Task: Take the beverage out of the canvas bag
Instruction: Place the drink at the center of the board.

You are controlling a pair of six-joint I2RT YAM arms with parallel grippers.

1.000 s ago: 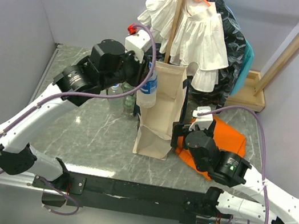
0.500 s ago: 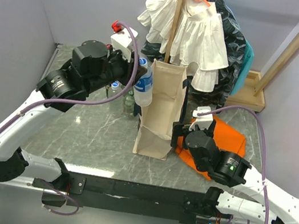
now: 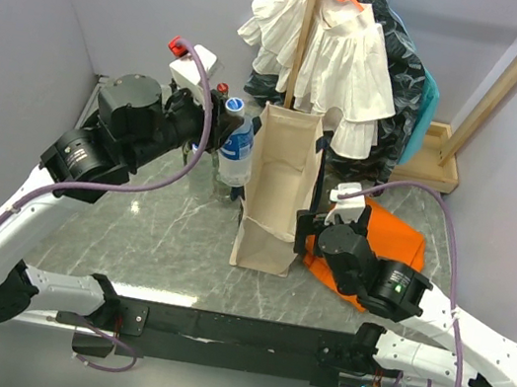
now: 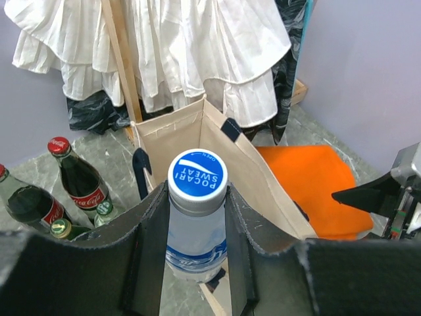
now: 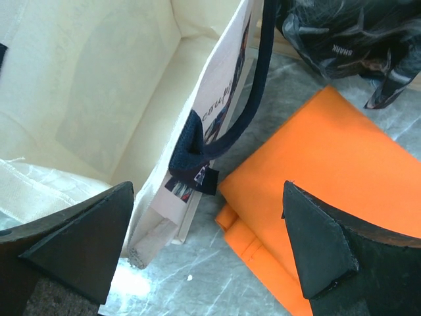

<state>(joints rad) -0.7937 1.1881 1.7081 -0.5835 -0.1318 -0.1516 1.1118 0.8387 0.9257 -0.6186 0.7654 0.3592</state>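
Now the left claw [image 4: 195, 227] is pinching a plastic drink bottle [image 4: 197, 197] just under its blue cap [image 4: 197, 172], with one finger pressing each side of the neck. The bottle is hanging upright in that grip, outside the bag [image 3: 280, 187] and just to the left of its far left rim. Its base is not touching the desk [image 3: 161, 236].

The right claw [image 5: 197, 243] is standing spread and holding nothing. It is waiting at the bag's near right corner, by the dark strap [image 5: 260, 85] and the folded orange cloth [image 5: 329, 145].

Judging from this, the taking-out itself is looking done, since the bottle is sitting clear of the bag's mouth. What is remaining is setting it down and letting go.

Room is tight at the far left. A cluster of glass cola bottles [image 4: 75, 174] is standing just beside the held bottle, the bag's wall is rising close on the right, and white clothes [image 3: 325, 45] are hanging behind. The near left stretch of desk is offering the open ground, so a drop there is looking safest, away from the glass and the left wall [image 3: 26, 32].
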